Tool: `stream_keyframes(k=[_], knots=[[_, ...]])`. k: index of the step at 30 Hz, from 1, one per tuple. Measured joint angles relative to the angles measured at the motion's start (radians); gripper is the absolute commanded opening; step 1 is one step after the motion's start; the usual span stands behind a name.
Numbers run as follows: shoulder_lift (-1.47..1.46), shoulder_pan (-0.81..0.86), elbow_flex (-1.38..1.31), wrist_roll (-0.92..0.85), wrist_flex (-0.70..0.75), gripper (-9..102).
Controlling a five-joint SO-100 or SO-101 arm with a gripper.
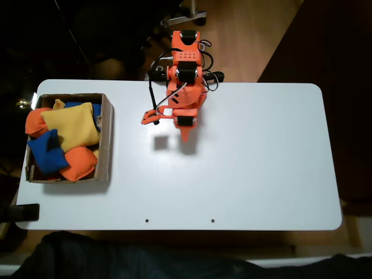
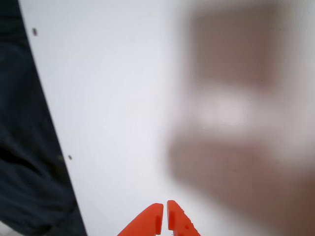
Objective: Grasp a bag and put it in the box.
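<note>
The dark blue bag (image 1: 47, 152) lies inside the brown cardboard box (image 1: 108, 139) at the left end of the white table (image 1: 261, 157), wedged among other beanbags. My orange arm is folded at the table's far edge in the fixed view. Its gripper (image 1: 186, 137) points down over the bare middle of the table, well to the right of the box. In the wrist view the gripper (image 2: 165, 210) shows at the bottom edge with its two orange fingertips (image 2: 152, 216) pressed together and nothing between them.
The box also holds a yellow beanbag (image 1: 70, 128) and orange beanbags (image 1: 79, 164). A black clamp (image 1: 26, 212) sits at the table's near left corner. Dark cloth (image 1: 145, 258) runs along the near edge. A blurred brownish patch (image 2: 236, 123) covers the right of the wrist view.
</note>
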Motion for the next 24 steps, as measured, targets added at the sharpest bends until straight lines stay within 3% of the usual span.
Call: stream_keyframes(k=[24], knots=[[0.0, 0.0, 0.0, -0.006, 0.017, 0]])
